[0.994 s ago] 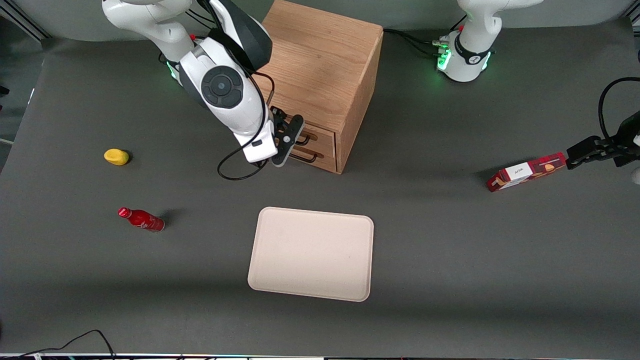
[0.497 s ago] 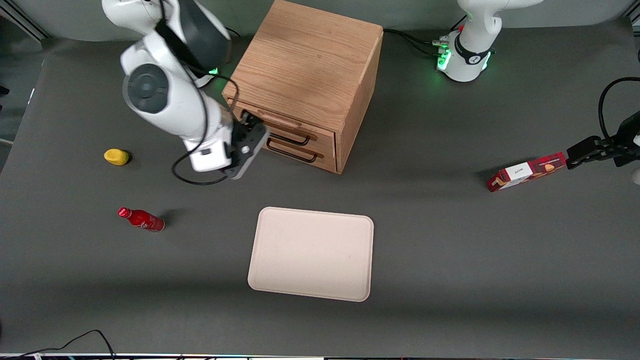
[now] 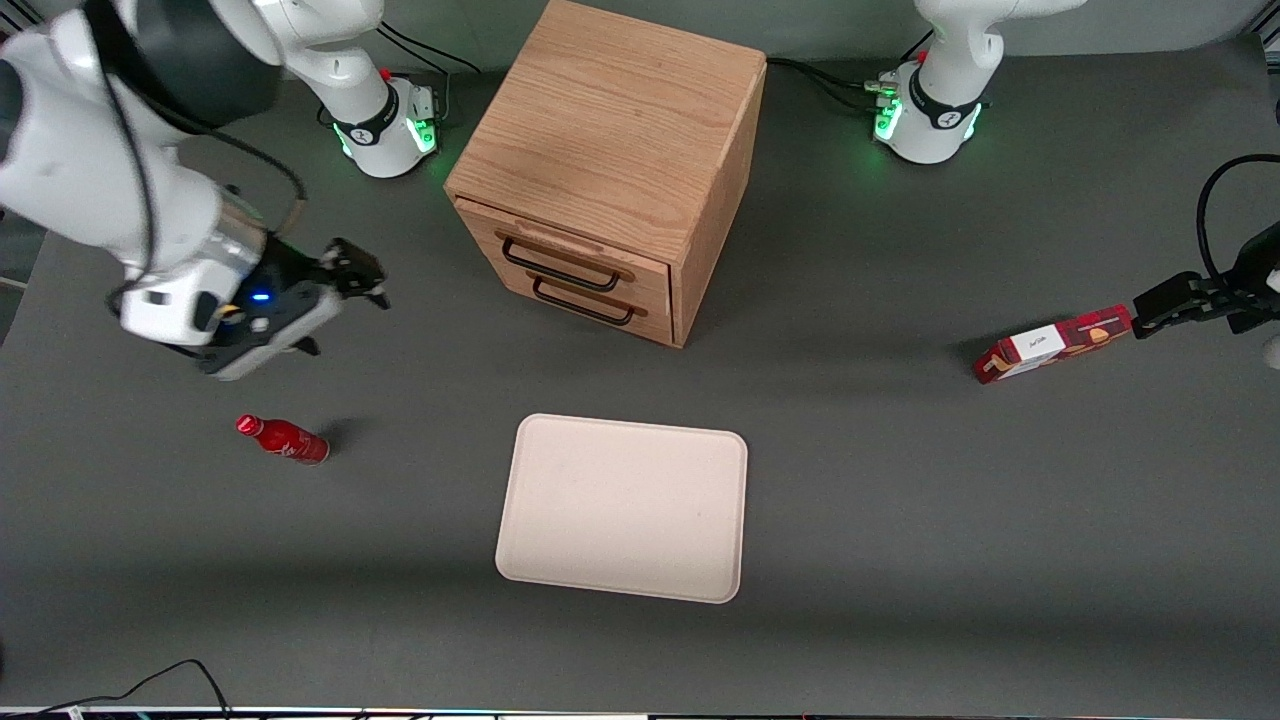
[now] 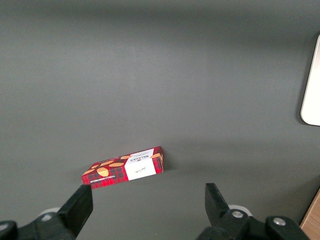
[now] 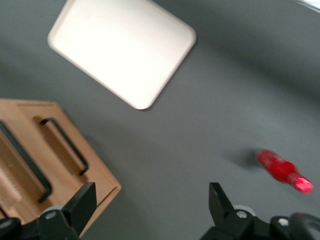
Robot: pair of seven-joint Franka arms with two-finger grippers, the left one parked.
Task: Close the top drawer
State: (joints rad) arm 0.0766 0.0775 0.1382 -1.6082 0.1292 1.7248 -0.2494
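Observation:
The wooden cabinet (image 3: 610,120) stands at the back middle of the table. Its top drawer (image 3: 575,258) has a thin black wire handle, and its front sits level with the lower drawer (image 3: 600,297) beneath it. My right gripper (image 3: 335,300) is open and empty. It hangs above the table well away from the cabinet, toward the working arm's end. In the right wrist view the gripper (image 5: 151,200) shows its jaws wide apart over bare table, with the top drawer (image 5: 17,167) and the lower drawer (image 5: 65,145) beside one finger.
A red bottle (image 3: 283,438) stands on the table nearer the front camera than the gripper; it also shows in the right wrist view (image 5: 282,170). A beige tray (image 3: 622,507) lies in front of the cabinet. A red box (image 3: 1050,345) lies toward the parked arm's end.
The gripper has left the cabinet's front and swung away toward the working arm's end, rising. Both drawer fronts are now uncovered. The yellow object is now hidden by the arm.

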